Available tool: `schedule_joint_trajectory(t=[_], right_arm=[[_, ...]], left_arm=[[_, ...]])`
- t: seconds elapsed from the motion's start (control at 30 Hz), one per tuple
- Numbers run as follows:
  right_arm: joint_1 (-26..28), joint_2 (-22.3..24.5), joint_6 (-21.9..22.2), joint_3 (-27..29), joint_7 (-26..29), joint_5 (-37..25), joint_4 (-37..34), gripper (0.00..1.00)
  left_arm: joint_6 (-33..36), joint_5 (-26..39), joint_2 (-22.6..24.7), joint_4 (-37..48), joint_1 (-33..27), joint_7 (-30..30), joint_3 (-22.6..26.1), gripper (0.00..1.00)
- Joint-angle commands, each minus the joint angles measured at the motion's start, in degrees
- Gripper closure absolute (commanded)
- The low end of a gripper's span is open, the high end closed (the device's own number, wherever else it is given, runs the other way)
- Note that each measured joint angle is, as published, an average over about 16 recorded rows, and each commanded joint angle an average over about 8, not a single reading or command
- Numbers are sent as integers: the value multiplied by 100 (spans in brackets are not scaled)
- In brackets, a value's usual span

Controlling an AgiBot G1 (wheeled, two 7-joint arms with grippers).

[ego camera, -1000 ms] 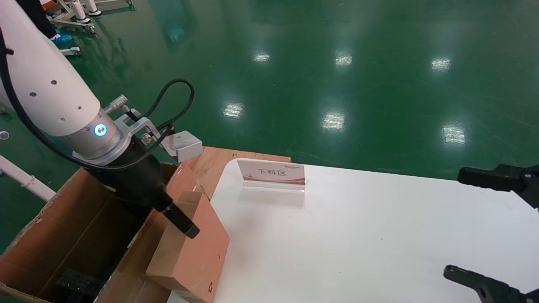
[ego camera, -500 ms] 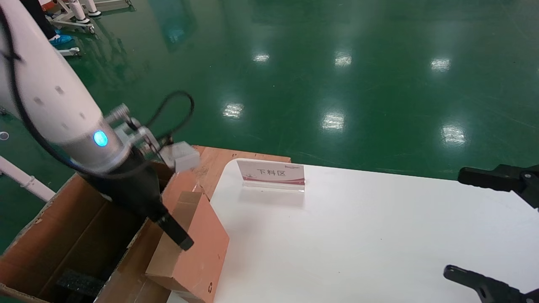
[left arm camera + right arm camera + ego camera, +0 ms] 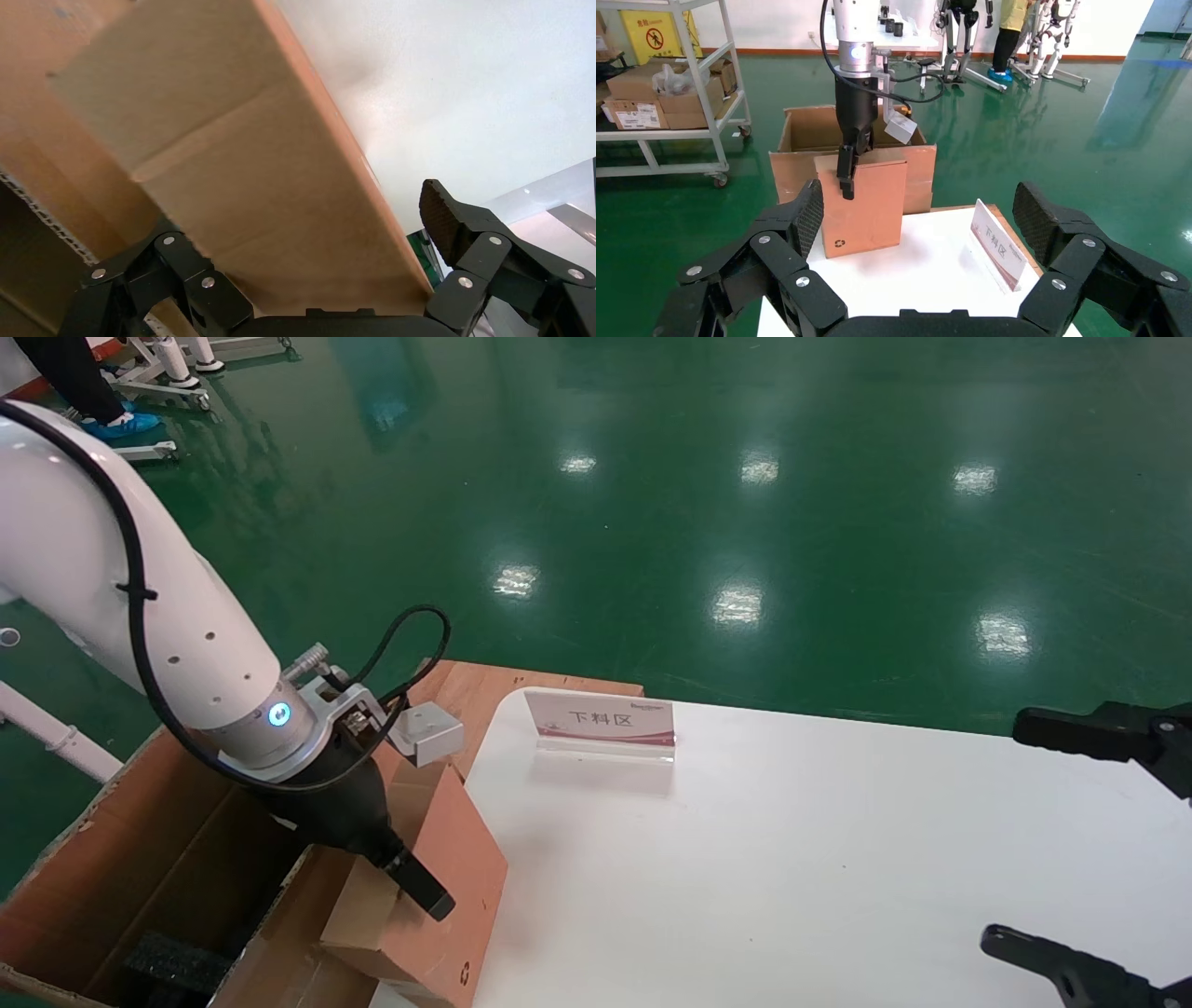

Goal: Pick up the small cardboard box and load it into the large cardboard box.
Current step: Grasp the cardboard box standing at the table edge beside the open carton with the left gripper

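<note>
The small cardboard box stands on end at the left edge of the white table, leaning against the large cardboard box. My left gripper straddles its top edge from above and is open. In the left wrist view the small cardboard box fills the space between the jaws; one pad stands clear of its reddish face, and the other finger is hidden behind it. The right wrist view shows that box with a finger down its front. My right gripper hangs open at the table's right edge.
A white sign with red trim stands on the table near its far left corner. The large cardboard box has open flaps and black foam inside. A wheeled shelf cart with cartons stands on the green floor beyond.
My left arm has come down, and the gripper has slid lower over the small box's top edge. The box has barely moved. The right arm has stayed still.
</note>
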Motion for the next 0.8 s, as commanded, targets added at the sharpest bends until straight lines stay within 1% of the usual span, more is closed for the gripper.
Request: schedule_joint_trajectory(t=[0.03,0.07,0.23,0.33,0.8], right_arm=[[0,0,0,0,0,0,0,0],[0,0,0,0,0,0,0,0],[0,0,1,0,0,0,0,62],[0,0,1,0,0,0,0,100],[0,0,1,1,0,0,0,100]], left_arm=[[5,-18,-23,1,-29,-8,-15,24],[-2,-17,-20,1,-18,-7,-14,36],[-27,-4,-2,1,24,0,-4,99],[-36,4,5,1,42,4,2,100],[-54,23,23,1,82,10,17,100]])
